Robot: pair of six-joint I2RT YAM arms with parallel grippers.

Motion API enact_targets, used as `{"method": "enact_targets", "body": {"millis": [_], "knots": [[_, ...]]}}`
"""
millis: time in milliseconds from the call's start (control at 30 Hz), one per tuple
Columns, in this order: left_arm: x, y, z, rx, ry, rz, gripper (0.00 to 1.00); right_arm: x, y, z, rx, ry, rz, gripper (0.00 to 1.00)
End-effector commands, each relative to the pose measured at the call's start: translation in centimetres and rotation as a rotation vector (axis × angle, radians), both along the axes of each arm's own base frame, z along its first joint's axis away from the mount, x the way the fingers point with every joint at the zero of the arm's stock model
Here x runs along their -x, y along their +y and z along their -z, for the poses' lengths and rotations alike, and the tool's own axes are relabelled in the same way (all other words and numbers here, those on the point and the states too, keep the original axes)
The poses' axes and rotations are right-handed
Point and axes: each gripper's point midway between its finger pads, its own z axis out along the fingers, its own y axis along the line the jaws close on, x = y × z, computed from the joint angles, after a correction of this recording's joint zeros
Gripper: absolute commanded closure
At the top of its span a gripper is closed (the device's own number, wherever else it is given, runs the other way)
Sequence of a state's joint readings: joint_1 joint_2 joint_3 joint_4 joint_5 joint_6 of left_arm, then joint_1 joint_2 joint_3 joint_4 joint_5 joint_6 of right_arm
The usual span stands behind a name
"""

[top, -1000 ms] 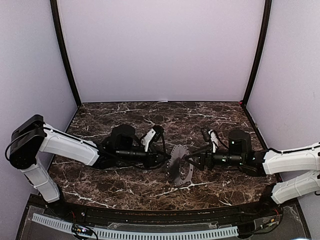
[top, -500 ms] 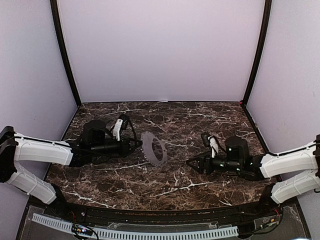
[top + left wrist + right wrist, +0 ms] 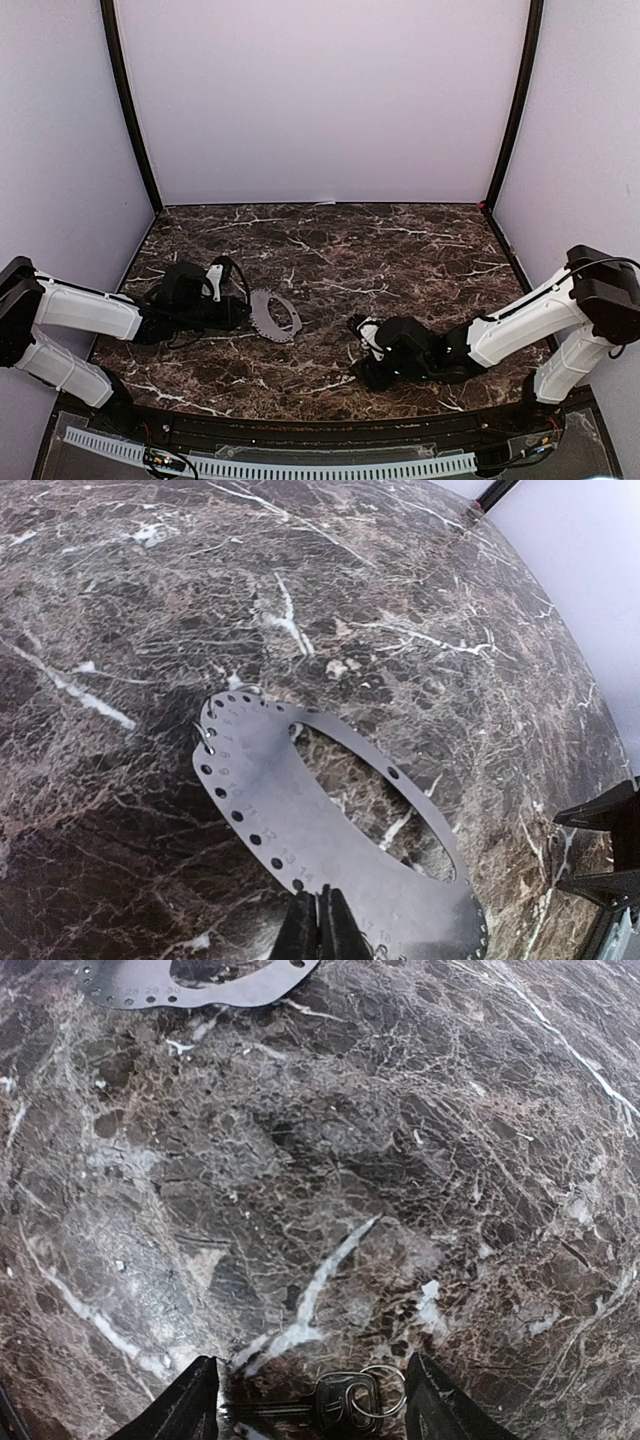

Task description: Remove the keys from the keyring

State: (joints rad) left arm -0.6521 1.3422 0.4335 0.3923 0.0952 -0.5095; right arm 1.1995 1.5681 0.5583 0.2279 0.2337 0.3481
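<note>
Since a moment ago my arms have drawn well apart. My left pincer (image 3: 318, 932) has carried the keyring (image 3: 250, 800) out to the left of the table (image 3: 400, 250) and brought it low, and my right pincer (image 3: 315, 1405) has dropped to the near edge over the keys (image 3: 335, 1400).

My left fingertips are slightly apart and opening at the near rim of the keyring, letting go of the thin plate. Its far end looks to rest on the marble, though I cannot tell how much weight the table takes. My right fingers stand wide apart on either side of the keys, which lie flat on the marble on a small wire ring, untouched and clear of the plate.

I judge the keyring light and stiff: a flat sheet of metal, slick on its faces and lined with small holes round the edge. An edge pinch holds it, but it may pivot, so the broad perforated band is the surer hold. The keys are small, hard and low, so they are likely to skid if I close unevenly.
</note>
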Motion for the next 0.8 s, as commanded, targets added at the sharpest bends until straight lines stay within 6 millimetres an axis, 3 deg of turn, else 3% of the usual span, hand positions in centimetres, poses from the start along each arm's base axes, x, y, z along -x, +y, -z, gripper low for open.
{"method": "enact_targets", "body": {"millis": [0,133,267,600,767], "knots": [[0.0,1.4,0.7,-0.035,0.007,-0.057,0.82,-0.4,-0.4,0.3,0.131,-0.103,0.014,0.36],[-0.2,1.8,0.4,-0.040,-0.013,-0.071,0.56,0.3,-0.6,1.7,0.197,-0.103,0.000,0.35],[-0.5,1.9,-0.8,-0.044,-0.056,-0.069,0.41,0.1,-1.8,2.4,0.260,-0.105,0.043,0.35],[-1.8,2.9,-3.2,-0.077,-0.145,-0.107,0.27,-0.5,-5.9,1.9,0.351,-0.099,0.205,0.36],[-3.4,5.5,-3.1,-0.063,-0.139,-0.170,0.26,-0.5,-7.1,1.3,0.343,-0.089,0.263,0.36]]}}
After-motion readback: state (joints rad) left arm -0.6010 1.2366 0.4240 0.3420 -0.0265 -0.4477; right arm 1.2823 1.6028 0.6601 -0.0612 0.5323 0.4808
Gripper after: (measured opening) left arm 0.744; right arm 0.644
